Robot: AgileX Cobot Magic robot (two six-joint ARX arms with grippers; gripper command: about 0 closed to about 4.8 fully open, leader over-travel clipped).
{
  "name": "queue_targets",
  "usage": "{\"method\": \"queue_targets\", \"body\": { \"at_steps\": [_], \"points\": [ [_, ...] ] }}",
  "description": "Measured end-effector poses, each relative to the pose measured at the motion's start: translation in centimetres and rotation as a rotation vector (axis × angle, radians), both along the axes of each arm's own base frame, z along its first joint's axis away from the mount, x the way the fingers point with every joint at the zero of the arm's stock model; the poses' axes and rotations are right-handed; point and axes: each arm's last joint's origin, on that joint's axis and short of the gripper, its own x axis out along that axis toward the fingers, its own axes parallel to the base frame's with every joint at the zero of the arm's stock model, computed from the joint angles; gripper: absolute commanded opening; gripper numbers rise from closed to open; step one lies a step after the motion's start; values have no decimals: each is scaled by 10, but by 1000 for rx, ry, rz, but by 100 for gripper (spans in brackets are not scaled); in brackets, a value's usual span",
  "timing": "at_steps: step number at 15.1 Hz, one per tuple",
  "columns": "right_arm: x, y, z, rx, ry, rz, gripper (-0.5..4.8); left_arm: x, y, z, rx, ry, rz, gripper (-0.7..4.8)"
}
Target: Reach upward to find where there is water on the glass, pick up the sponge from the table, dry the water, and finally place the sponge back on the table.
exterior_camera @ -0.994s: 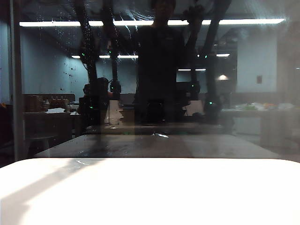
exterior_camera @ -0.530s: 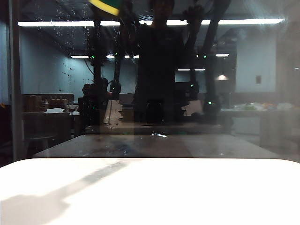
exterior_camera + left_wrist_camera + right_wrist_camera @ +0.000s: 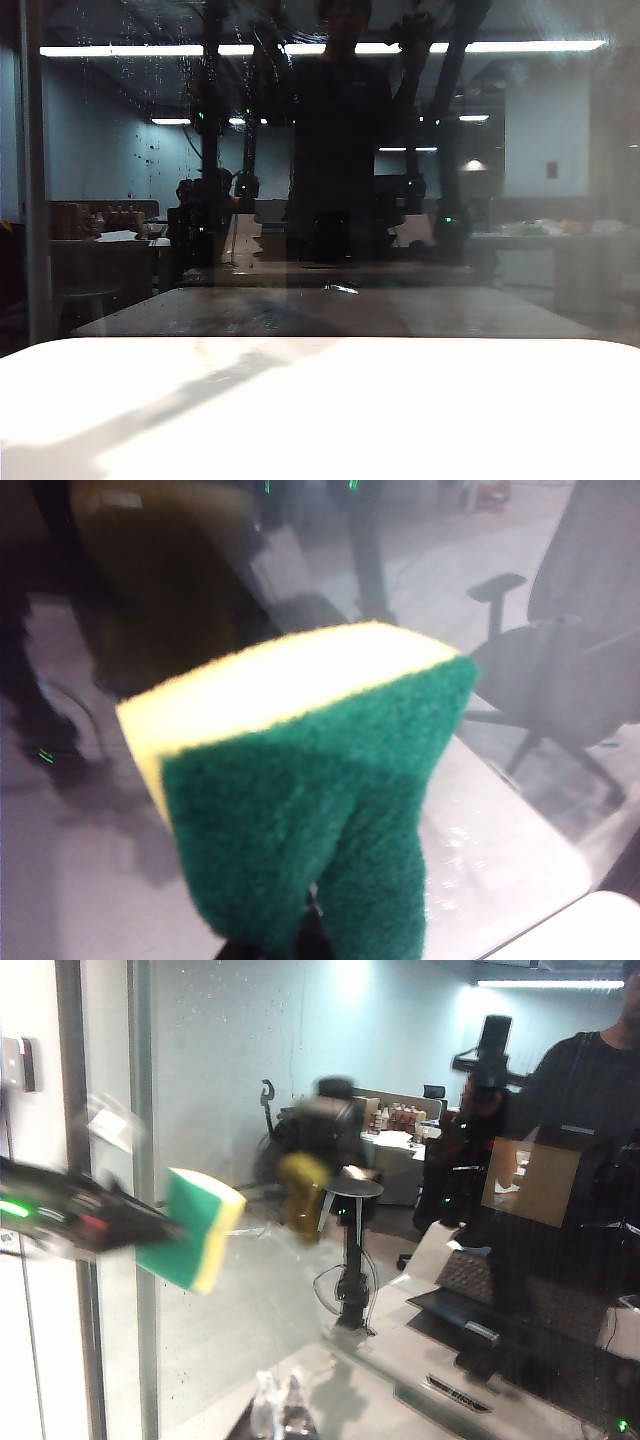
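While the left gripper (image 3: 150,1228) squeezes it tight, the sponge (image 3: 310,800) sits up high, close to the glass (image 3: 560,200). It is a fat block of yellow foam with a rough dark green side. In the left wrist view the green side bends into a fold where it is pinched, and the yellow side faces the pane. In the right wrist view the sponge (image 3: 192,1230) looks a bit blurry at the tip of the dark left arm, next to the grey frame strip (image 3: 140,1200). I cannot tell if it touches the pane.

Tiny pale drops of water (image 3: 135,75) dot the upper left part of the glass, and thin curved streaks run near the top. The white desk (image 3: 420,420) lies below the pane, with a long grey shadow (image 3: 190,395) across its left side.

The right gripper is clenched shut, with nothing in it.

Half a second ago a yellow and green corner of the sponge showed at the top edge of the outside view. Now it is gone from that view. The shadow on the desk has moved too, and it reaches further to the right than before.
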Motion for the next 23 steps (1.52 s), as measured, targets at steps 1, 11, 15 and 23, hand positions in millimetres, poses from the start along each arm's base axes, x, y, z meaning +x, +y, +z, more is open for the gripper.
{"method": "queue_targets", "body": {
  "at_steps": [1,11,15,23],
  "points": [
    [-2,0,1,0,-5,-4,-5,-17,7,9,42,-40,-6,-6],
    [-38,-3,-3,-28,-7,-283,-5,-73,110,34,-65,-12,243,-6],
    [-36,4,-12,-80,8,-302,-5,-93,110,41,-76,-39,218,-6],
    [-53,2,-21,-89,8,-385,-5,-147,112,12,-58,56,226,-6]
  ]
}}
